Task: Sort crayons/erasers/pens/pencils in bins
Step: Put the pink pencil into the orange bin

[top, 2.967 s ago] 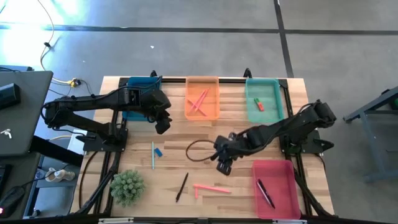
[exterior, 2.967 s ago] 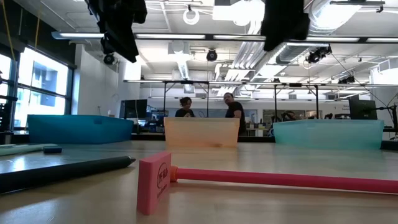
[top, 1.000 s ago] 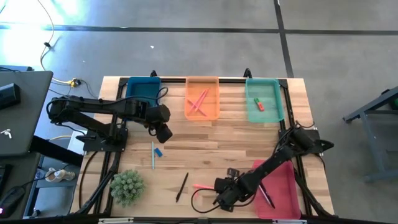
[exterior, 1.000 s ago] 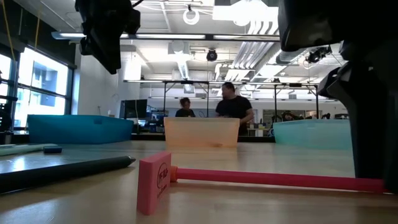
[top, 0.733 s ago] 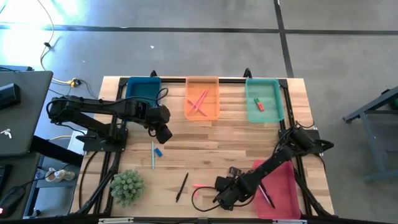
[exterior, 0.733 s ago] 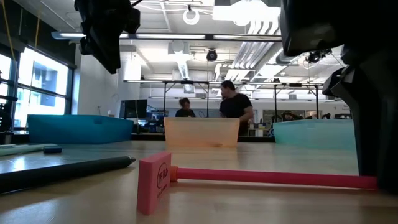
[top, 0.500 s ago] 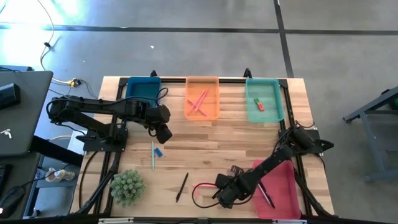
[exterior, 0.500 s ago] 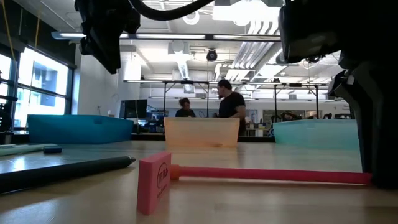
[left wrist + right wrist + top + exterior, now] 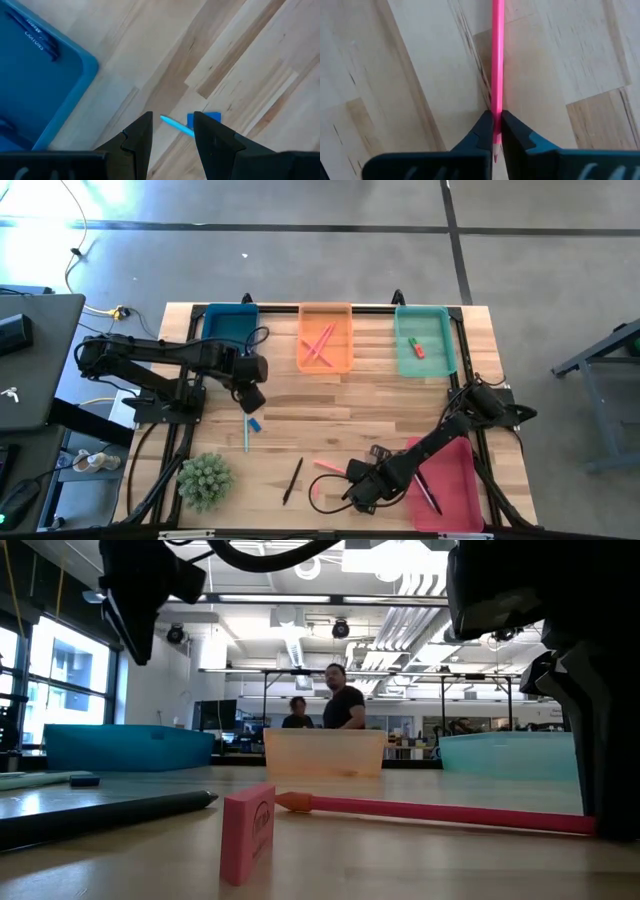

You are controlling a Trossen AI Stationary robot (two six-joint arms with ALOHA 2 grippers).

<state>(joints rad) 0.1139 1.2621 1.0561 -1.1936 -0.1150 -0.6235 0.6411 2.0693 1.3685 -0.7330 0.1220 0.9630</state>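
Right gripper [image 9: 495, 131], near the table's front edge, is clenched on a pink stick [image 9: 497, 60]. Lift level before carrying to the orange bin [image 9: 326, 315]. Left gripper [image 9: 172, 135] hangs parted over the blue eraser [image 9: 209, 118].

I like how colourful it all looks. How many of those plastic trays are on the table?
4. A dark blue tray, an orange tray and a teal-green tray stand in a row along the far edge. The red-pink tray sits at the near right, partly under the right arm.

We see the pencil [image 9: 330, 467] lying on the table [image 9: 340, 400] just left of the bin [image 9: 455, 455], the eraser [image 9: 314, 491] near it.
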